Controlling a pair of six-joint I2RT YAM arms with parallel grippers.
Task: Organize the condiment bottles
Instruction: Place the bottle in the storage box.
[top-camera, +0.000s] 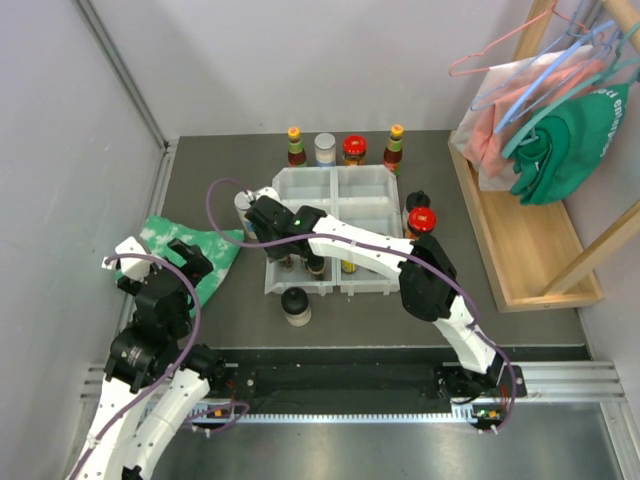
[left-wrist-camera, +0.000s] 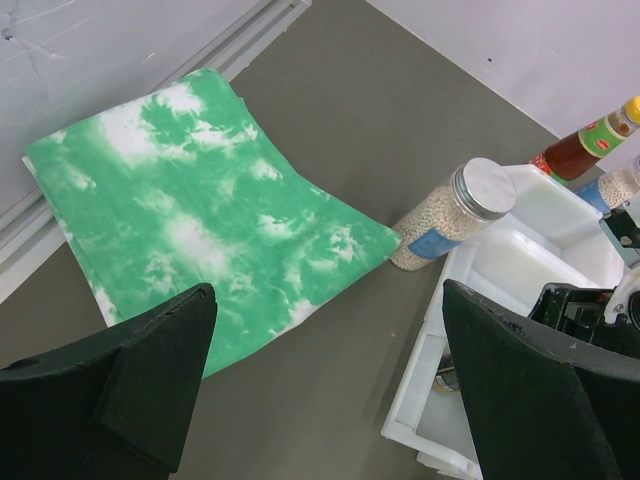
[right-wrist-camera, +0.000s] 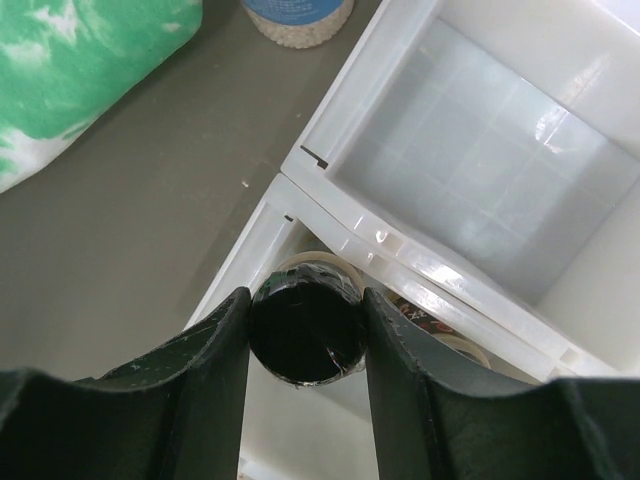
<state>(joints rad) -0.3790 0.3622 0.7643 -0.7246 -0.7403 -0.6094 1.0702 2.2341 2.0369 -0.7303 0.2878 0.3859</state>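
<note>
My right gripper (right-wrist-camera: 307, 335) is shut on a black-capped bottle (right-wrist-camera: 305, 322) and holds it in the near-left compartment of the white tray (right-wrist-camera: 330, 160). In the top view that gripper (top-camera: 291, 254) is over the tray's (top-camera: 366, 183) front-left corner, with other dark bottles (top-camera: 347, 264) beside it. My left gripper (left-wrist-camera: 325, 390) is open and empty over the green-white cloth (left-wrist-camera: 190, 210). A silver-lidded jar of pale beads (left-wrist-camera: 452, 212) lies left of the tray.
Two yellow-capped sauce bottles (top-camera: 294, 146) (top-camera: 396, 148), a pale-lidded jar (top-camera: 325, 149) and a red-lidded jar (top-camera: 354, 150) stand behind the tray. A red-lidded jar (top-camera: 421, 220) and a black-capped one (top-camera: 417, 199) stand at its right. A black-capped jar (top-camera: 296, 306) stands in front. A wooden rack (top-camera: 520, 230) is at the right.
</note>
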